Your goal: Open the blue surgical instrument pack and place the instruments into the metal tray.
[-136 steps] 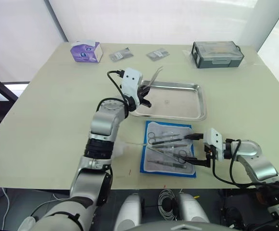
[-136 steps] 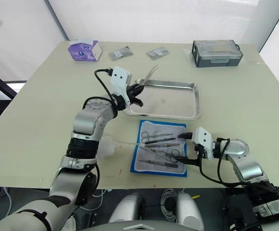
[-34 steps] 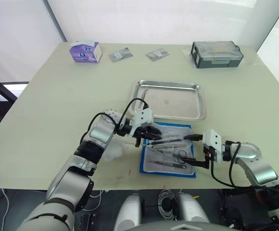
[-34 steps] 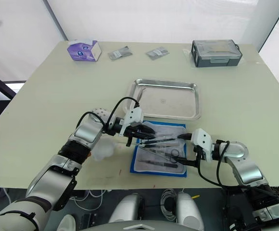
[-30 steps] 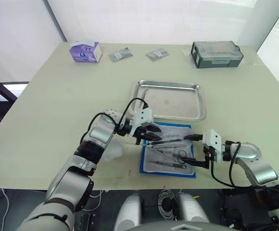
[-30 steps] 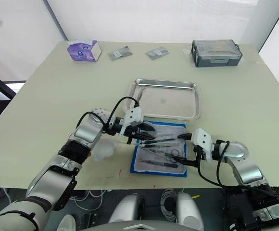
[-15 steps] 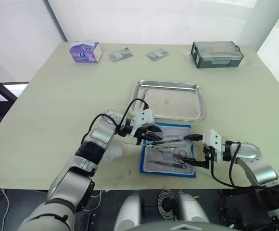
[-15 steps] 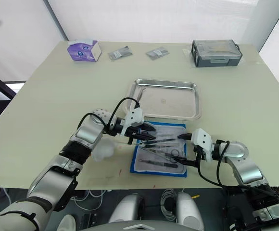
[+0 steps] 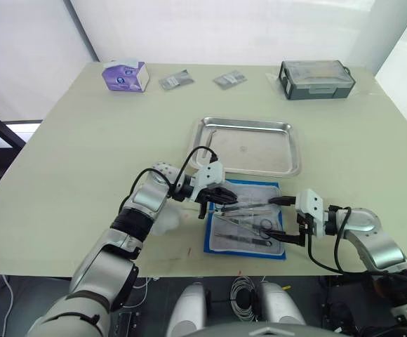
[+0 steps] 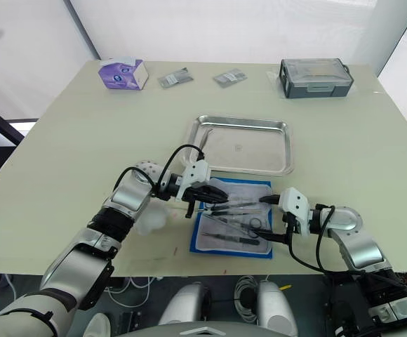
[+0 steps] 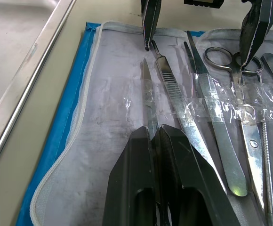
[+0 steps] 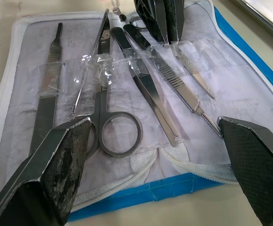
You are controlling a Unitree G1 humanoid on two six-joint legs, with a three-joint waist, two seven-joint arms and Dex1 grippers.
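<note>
Our left gripper [image 11: 157, 136] lies low over the far-left part of the opened blue surgical instrument pack with its whitish-clear plastic liner [image 9: 245, 219], its two black fingers [image 11: 134, 188] pressed together on a slim silvery pointed tool [image 11: 147, 96]. Our right gripper [image 12: 157, 165] sits at the pack's right edge, its black fingers [image 12: 63, 160] spread wide, one toward the far side and one toward the near side, holding nothing.

On the liner lie the slim silvery metal instruments [image 12: 127, 89]: ring-handled scissors [image 12: 106, 113], forceps and flat-handled tools, side by side under strips of clear film. Just beyond the pack, on its far side, stands the shallow shiny steel tray with rounded corners [image 9: 288, 151]; one thin silvery tool [image 9: 212, 132] rests in its far-left corner.

All of this sits on a wide pale cream table [image 9: 77, 154]. Along its far edge, from left to right, we see a purple tissue box [image 9: 125, 75], two small grey foil sachets [image 9: 176, 80], and a grey lidded plastic box [image 9: 316, 78]. A crumpled piece of clear plastic [image 9: 165, 222] lies left of the pack. Behind the table rises a bright white wall crossed by a dark slanted bar [image 9: 81, 29].
</note>
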